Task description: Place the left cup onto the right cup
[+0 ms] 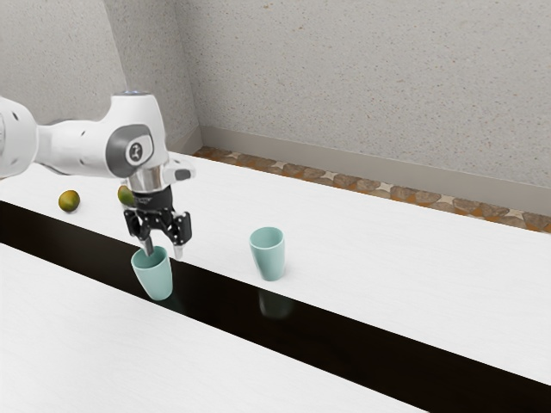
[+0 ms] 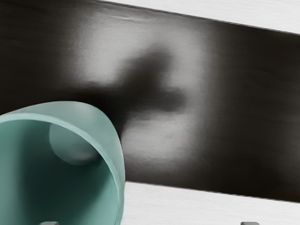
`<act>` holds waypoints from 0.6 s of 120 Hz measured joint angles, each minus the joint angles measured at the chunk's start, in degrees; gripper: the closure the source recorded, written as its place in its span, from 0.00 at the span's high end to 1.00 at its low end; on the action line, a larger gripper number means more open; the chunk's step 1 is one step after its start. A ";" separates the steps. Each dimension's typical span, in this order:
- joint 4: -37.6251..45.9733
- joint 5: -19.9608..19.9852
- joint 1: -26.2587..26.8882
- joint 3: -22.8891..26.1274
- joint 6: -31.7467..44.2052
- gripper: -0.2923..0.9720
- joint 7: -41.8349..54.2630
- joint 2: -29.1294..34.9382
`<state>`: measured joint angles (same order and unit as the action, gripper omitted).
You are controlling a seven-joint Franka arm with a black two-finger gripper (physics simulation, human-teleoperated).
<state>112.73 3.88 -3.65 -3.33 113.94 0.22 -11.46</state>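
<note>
Two teal cups stand upright, the left one on the black strip of the table and the right one on the white surface just behind it. The left cup (image 1: 154,277) is directly under my gripper (image 1: 164,249); the right cup (image 1: 268,253) stands apart, toward the exterior view's right. My fingers are spread and straddle the left cup's rim on its right side, one tip dipping inside the mouth and the other outside the wall, with neither pressed against it. In the wrist view the left cup (image 2: 61,173) looms large just under my hand, its open mouth and round bottom visible.
The table (image 1: 362,241) is white with a glossy black strip (image 1: 344,344) running across it. Two small olive-orange balls (image 1: 70,200) (image 1: 126,195) lie behind my arm at the exterior view's left. A wall rises behind the table's far edge.
</note>
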 joint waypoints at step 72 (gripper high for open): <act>1.82 0.37 -1.10 -0.72 7.80 0.48 0.97 -3.51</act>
<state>114.56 4.25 -4.75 -4.05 121.75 1.20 -14.96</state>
